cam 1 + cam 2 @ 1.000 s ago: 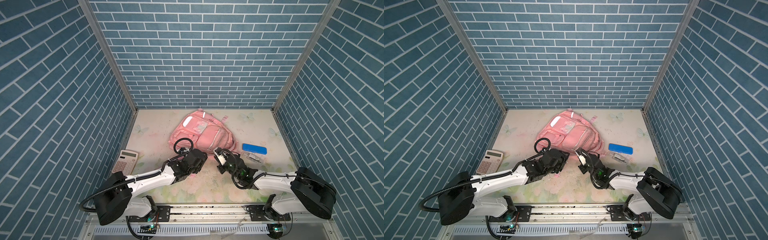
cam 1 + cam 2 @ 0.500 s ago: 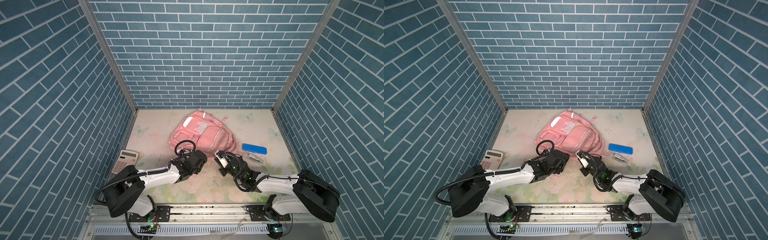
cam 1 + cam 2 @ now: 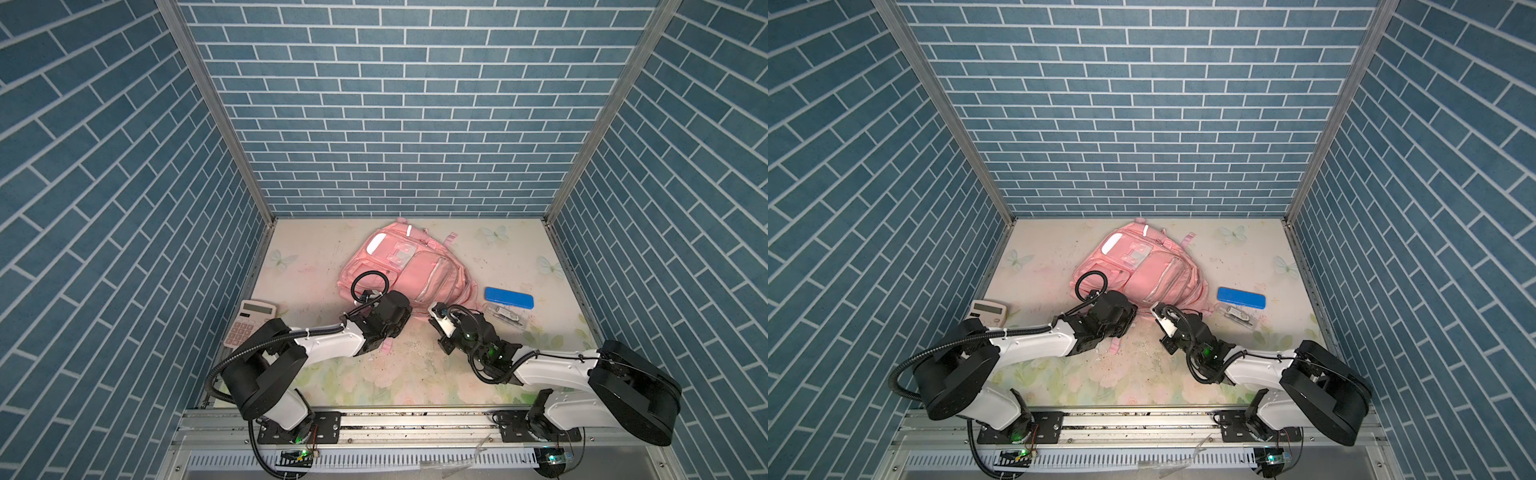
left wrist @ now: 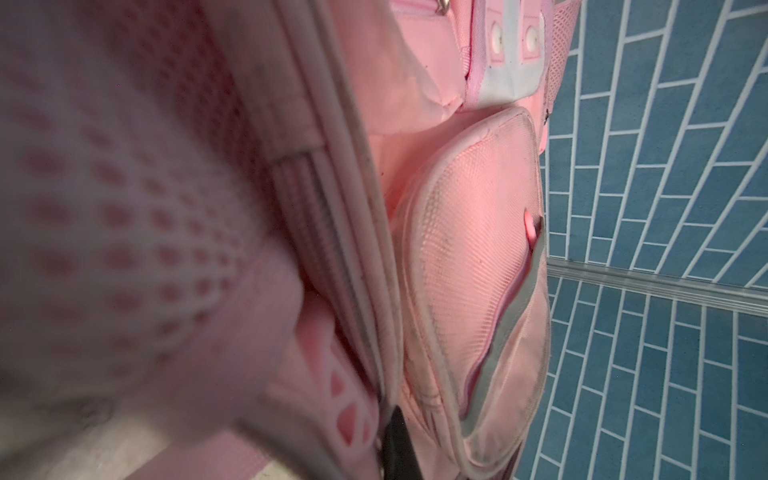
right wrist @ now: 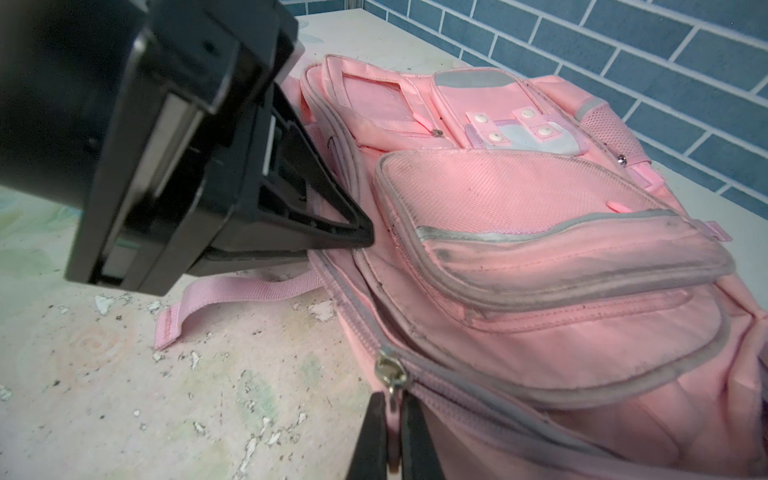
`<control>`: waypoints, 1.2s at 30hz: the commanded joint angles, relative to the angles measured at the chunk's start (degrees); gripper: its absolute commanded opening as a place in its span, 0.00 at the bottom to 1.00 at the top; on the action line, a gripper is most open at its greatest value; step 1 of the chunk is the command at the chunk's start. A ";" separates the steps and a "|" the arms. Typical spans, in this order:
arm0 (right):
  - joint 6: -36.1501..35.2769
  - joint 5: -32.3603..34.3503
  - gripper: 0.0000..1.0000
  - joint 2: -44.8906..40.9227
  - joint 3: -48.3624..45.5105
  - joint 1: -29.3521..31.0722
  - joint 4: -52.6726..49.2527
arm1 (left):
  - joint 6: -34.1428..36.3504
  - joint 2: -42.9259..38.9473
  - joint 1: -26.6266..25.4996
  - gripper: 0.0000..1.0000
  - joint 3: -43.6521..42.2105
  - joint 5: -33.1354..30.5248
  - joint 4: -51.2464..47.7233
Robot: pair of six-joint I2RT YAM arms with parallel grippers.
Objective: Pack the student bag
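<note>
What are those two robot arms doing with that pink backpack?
The large soft pink fabric backpack lies on the table. The right gripper is shut on its small metal zipper pull, and the left gripper pinches the bag's edge nearby. A pale calculator, a flat blue case and a clear plastic case lie on the table, not yet packed.
</note>
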 commanded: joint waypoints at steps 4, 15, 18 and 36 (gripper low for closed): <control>4.34 3.80 0.00 -4.99 1.22 -2.10 -0.20 | 9.10 -1.59 3.78 0.00 -0.17 2.51 0.98; 9.58 -0.38 0.00 -8.11 4.54 -14.57 -12.61 | 20.11 -7.03 10.92 0.00 -2.45 11.58 -0.42; 8.47 -4.33 0.00 -9.28 5.05 -14.64 -15.45 | 23.57 -6.86 14.16 0.00 -1.27 14.18 -1.84; 7.54 -10.65 0.00 -7.62 7.76 -7.90 -14.88 | 59.39 -5.07 20.92 0.36 13.55 20.57 -19.42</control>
